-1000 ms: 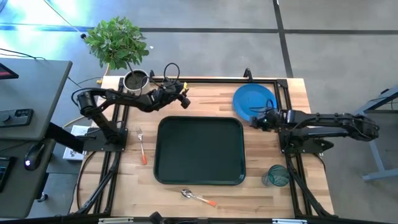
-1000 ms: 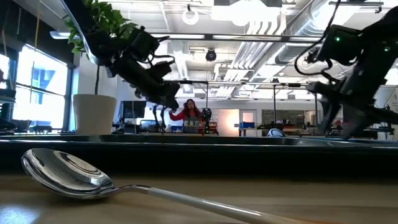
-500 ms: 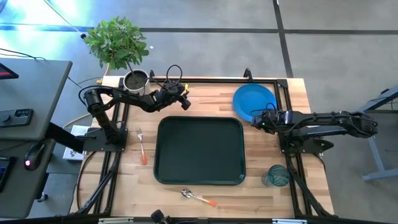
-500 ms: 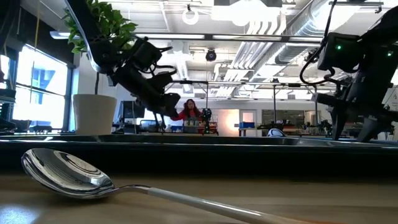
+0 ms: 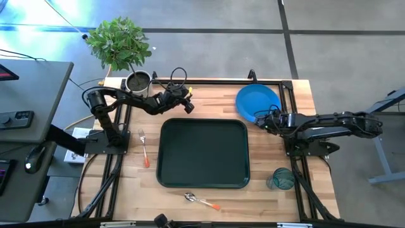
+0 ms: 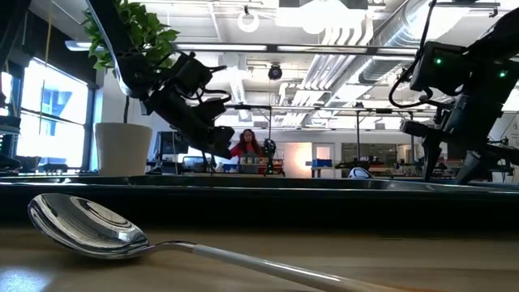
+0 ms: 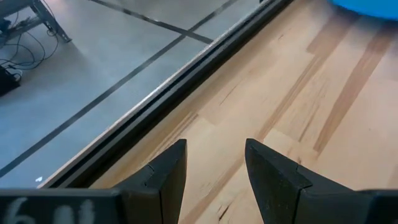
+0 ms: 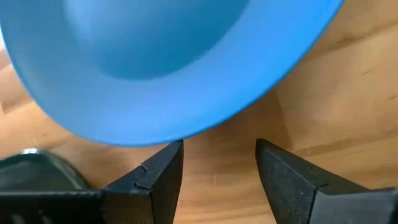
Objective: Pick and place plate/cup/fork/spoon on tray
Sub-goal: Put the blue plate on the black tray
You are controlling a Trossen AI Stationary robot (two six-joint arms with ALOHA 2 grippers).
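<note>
1. Over the last second the right gripper (image 5: 261, 120) had crept from the tray's far right corner toward the plate (image 5: 258, 101), ending at the plate's near rim, on the side that faces the tray (image 5: 204, 154). In the right wrist view its fingers (image 8: 160, 171) stood spread with bare wood between them, the blue rim just ahead, nothing pinched yet.
2. That read as a lining-up for a rim grasp; the plate seemed the first item to go, since the tray held nothing.
3. The left gripper (image 5: 187, 104) had sunk a little, hanging above the table just beyond the tray's far left corner. Its fingers (image 7: 163, 176) were parted over empty wood.
4. The plate lay flat just beyond the tray's far right corner. The cup (image 5: 281, 179) stood off the tray's near right corner, the fork (image 5: 143, 147) lay alongside the tray's left edge, and the spoon (image 5: 200, 201) lay just off its near edge.
5. A potted plant (image 5: 135, 80) stood beyond the tray's far left corner, near the left arm but clear of the plate's path.
6. The flat plate offered little to grip; whether the lower finger sat under the rim could not be told, perhaps not yet.
</note>
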